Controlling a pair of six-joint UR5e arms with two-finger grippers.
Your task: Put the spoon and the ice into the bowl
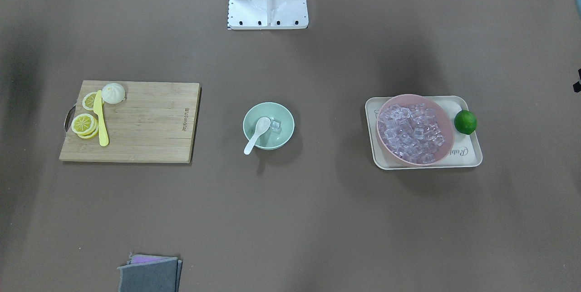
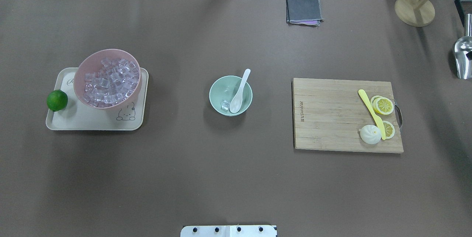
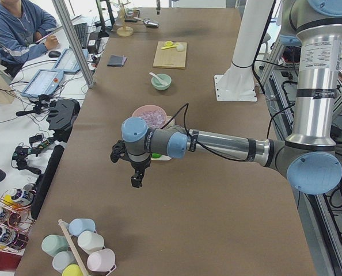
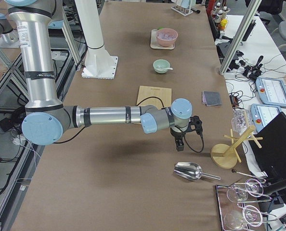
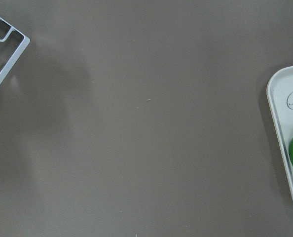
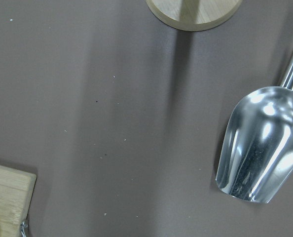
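The mint-green bowl (image 2: pixel 220 87) stands at the table's middle, also in the front view (image 1: pixel 286 135). The white spoon (image 2: pixel 239 91) lies with its scoop inside the bowl and its handle over the rim, as the front view (image 1: pixel 254 138) also shows. One clear ice cube (image 2: pixel 224 104) sits in the bowl beside the scoop, seen from the front too (image 1: pixel 275 125). My left gripper (image 3: pixel 137 179) hangs above the table near the tray's end. My right gripper (image 4: pixel 180 144) hangs past the cutting board. Both show only in the side views, so I cannot tell if they are open or shut.
A pink bowl (image 2: pixel 79 82) full of ice cubes stands on a beige tray (image 2: pixel 92 121) with a lime (image 2: pixel 57 100). A cutting board (image 2: pixel 332 115) holds a yellow knife (image 2: pixel 370 111) and lemon slices. A grey cloth (image 2: pixel 303 10) lies at the back just right of the middle; a metal scoop (image 2: pixel 462 56) and wooden stand (image 2: pixel 415 9) sit far right.
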